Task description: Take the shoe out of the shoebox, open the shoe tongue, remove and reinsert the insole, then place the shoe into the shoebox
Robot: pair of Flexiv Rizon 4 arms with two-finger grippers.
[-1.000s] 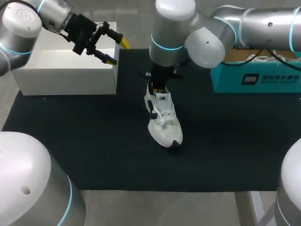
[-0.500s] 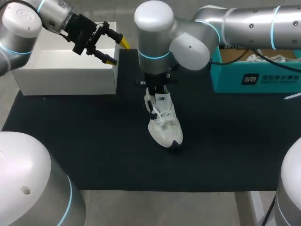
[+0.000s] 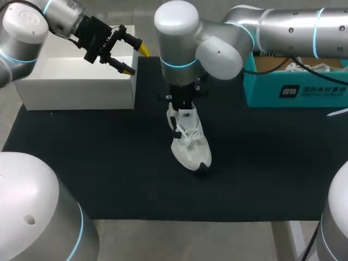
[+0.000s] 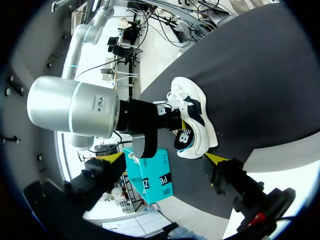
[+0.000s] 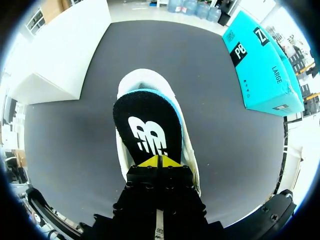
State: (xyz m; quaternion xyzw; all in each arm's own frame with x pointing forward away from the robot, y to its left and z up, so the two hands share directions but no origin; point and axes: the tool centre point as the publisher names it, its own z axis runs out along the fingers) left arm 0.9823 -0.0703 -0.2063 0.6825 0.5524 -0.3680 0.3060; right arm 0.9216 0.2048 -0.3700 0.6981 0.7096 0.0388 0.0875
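The white shoe (image 3: 190,142) sits in the middle of the dark mat (image 3: 109,163), the right pincer (image 5: 159,161) is pinched tight on the black insole (image 5: 149,131) sticking out of it, and the left pincer (image 3: 136,60) hangs wide open by the white box (image 3: 76,81)

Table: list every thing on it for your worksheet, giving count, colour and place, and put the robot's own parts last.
Mat: one, black, covering the table's middle.
White box: one, white, open, at the mat's left rear.
Teal box: one, teal, at the mat's right rear.
Laced item: one, white, inside the teal box, mostly hidden.
Shoe: one, white with black trim, mid-mat.
Insole: one, black with white logo, at the shoe's opening.
Left gripper: one, black with yellow tips, open, over the white box's corner.
Right gripper: one, black with yellow tips, shut on the insole's heel end.
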